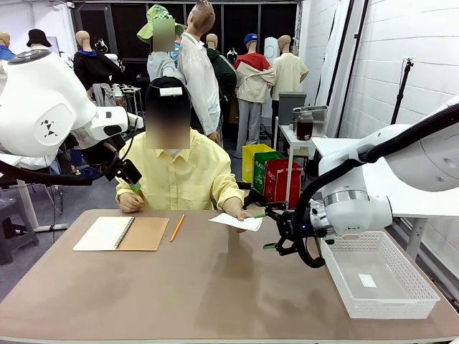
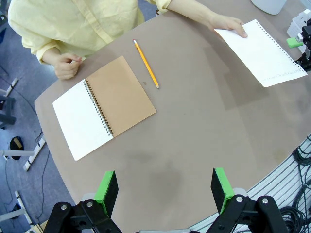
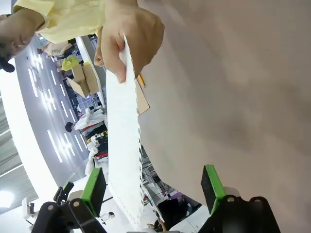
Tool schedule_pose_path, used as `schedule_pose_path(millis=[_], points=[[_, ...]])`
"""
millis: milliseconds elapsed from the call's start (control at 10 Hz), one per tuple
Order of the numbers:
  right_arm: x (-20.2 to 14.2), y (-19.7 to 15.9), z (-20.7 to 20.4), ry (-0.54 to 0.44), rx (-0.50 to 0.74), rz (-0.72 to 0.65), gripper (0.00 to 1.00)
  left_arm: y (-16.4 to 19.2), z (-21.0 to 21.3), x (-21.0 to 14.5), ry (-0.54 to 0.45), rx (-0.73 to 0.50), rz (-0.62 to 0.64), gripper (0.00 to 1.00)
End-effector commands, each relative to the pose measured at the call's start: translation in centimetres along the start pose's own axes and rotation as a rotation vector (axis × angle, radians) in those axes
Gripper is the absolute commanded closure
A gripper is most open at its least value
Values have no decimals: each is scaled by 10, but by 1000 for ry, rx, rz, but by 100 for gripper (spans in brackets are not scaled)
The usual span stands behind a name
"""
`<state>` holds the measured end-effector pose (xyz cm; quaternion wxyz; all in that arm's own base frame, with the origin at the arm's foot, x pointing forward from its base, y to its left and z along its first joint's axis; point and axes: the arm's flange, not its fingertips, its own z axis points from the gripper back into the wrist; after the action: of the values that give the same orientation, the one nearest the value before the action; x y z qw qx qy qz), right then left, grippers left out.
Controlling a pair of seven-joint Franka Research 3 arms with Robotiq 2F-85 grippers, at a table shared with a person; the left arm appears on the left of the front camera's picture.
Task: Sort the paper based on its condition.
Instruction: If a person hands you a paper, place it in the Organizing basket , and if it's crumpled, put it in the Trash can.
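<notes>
The person's hand point(image 1: 242, 213) holds out one flat white sheet of paper point(image 1: 237, 221) just above the table, toward my right side. My right gripper point(image 1: 265, 230) is open at the sheet's free end. In the right wrist view the paper point(image 3: 124, 145) runs edge-on from the hand point(image 3: 129, 39) down between my open fingers, close to the left pad point(image 3: 95, 187), and no pad presses on it. My left gripper point(image 1: 133, 185) hangs open and empty high over the table's left part. From above, the left wrist view shows the paper point(image 2: 265, 51) and the left gripper point(image 2: 165, 187).
A brown-covered spiral notebook point(image 1: 122, 233) lies open at the left, with a pencil point(image 1: 177, 227) beside it. A white mesh basket point(image 1: 419, 290) stands at the right edge with a small white slip inside. The person's other fist point(image 1: 130, 202) rests behind the notebook.
</notes>
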<state>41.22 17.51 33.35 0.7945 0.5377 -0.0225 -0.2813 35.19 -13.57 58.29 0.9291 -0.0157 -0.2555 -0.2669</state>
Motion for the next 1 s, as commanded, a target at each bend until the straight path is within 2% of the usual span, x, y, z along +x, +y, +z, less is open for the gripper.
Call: schedule_pose_path(millis=[0,200,300,600,700,900], points=[[1,-7,-6,-20,53,8,3,1,0,0,-6,-2,0,0],[3,-5,-7,-26,52,-1,37,1,0,0,-6,-2,0,0],[4,-4,-9,-19,48,-2,42,1,0,0,-6,-2,0,0],[7,-3,-11,-21,44,1,97,1,0,0,-6,-2,0,0],[7,-2,-12,-22,44,1,100,1,0,0,-6,-2,0,0],[9,-1,-10,-29,39,-3,100,1,0,0,-6,-2,0,0]])
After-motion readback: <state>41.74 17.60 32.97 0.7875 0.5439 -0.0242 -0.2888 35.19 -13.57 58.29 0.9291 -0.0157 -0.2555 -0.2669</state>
